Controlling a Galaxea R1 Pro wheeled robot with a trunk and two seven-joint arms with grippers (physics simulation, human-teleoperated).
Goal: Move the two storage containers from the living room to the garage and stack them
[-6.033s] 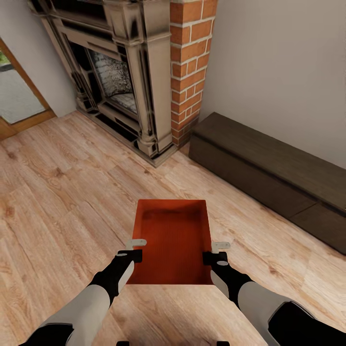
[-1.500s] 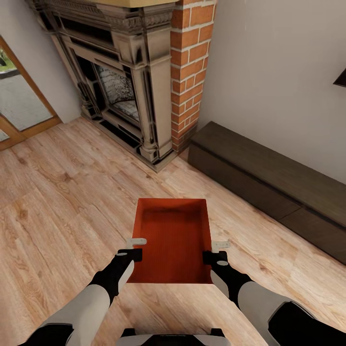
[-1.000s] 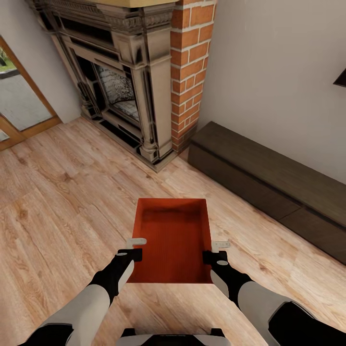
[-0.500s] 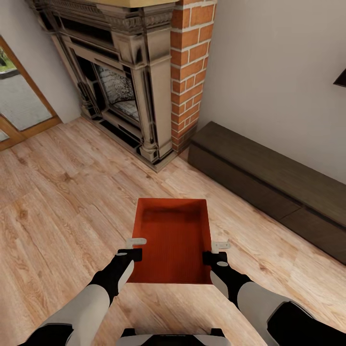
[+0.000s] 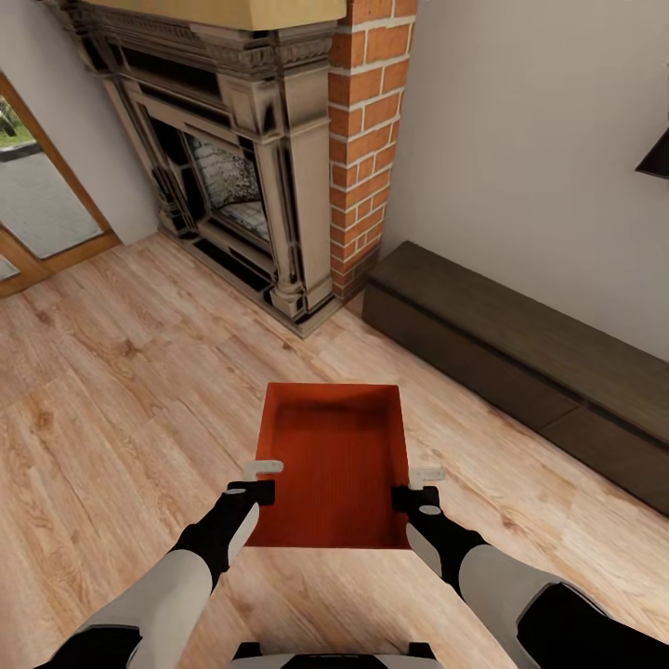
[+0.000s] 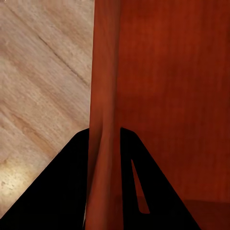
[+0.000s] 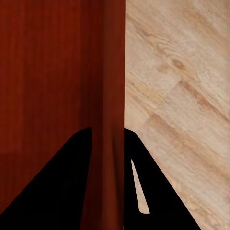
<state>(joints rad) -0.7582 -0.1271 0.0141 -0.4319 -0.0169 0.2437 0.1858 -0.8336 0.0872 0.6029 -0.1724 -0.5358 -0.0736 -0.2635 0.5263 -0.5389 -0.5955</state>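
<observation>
One orange-red storage container [image 5: 336, 460] hangs in front of me over the light wood-plank flooring of the living room, open side up and empty. My left gripper [image 5: 264, 480] is shut on its left wall, and that thin wall [image 6: 103, 124] runs between the dark fingers in the left wrist view. My right gripper [image 5: 423, 485] is shut on the right wall [image 7: 109, 120], pinched the same way in the right wrist view.
A red-brick fireplace [image 5: 279, 158] with a dark ornate surround stands ahead. A long dark low cabinet [image 5: 520, 358] runs along the white wall at the right. A glass door with a wooden frame [image 5: 37, 200] is at the far left. A dark screen corner [image 5: 656, 158] shows at upper right.
The whole view has tilted slightly upward, so the fireplace and cabinet sit a little lower in the picture. The container stays held between both grippers in the same pose.
</observation>
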